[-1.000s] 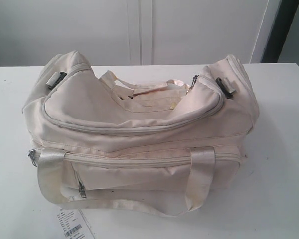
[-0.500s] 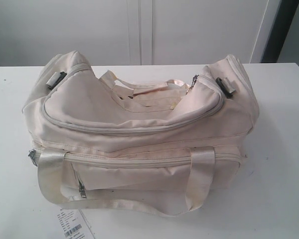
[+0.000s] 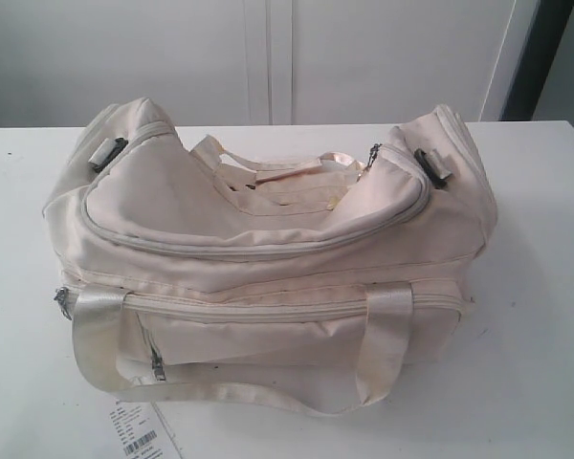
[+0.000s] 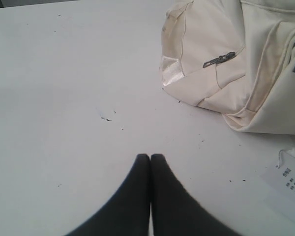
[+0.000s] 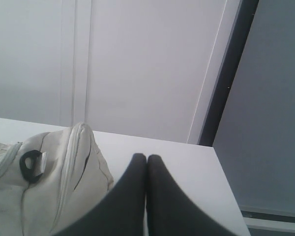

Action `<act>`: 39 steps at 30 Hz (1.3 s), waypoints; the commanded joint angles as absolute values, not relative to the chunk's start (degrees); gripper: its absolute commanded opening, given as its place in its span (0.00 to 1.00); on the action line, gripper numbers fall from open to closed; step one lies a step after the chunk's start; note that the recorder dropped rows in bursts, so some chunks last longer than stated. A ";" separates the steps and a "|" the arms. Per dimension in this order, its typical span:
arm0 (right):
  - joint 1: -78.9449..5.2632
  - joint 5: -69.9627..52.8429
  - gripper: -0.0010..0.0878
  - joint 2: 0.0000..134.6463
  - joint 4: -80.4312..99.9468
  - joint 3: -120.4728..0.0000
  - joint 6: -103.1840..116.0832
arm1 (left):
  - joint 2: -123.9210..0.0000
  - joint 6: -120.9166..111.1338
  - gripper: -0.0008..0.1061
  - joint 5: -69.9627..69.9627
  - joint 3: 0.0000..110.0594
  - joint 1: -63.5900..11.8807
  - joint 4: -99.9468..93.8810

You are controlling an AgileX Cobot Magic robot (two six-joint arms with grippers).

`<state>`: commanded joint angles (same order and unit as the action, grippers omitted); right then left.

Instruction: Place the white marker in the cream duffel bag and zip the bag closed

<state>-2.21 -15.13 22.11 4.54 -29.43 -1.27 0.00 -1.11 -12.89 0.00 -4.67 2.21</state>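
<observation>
Holding nothing, left gripper (image 4: 150, 157), right gripper (image 5: 146, 157) (jaws together)

Both wrist views crop the cream duffel bag (image 4: 226, 64); the paper tag (image 3: 139, 432) shows illegibly small print.

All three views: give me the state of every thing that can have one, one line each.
cream duffel bag: upright on table, top sagging, curved top zipper looks closed along the near side.
front pocket zip: looks shut.
left gripper: shut, empty.
right gripper: shut, empty.
paper tag: flat on table.
white marker: not in view.
</observation>
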 joint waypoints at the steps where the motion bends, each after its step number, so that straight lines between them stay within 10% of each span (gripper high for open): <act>1: -2.21 -15.13 0.01 22.11 4.54 -29.43 -1.27 | 0.00 -1.11 0.01 -12.89 0.00 -4.67 2.21; 39: -2.21 -15.31 0.01 1.51 -0.63 -6.28 -1.27 | 0.00 -1.11 0.01 -12.89 0.00 -4.67 2.21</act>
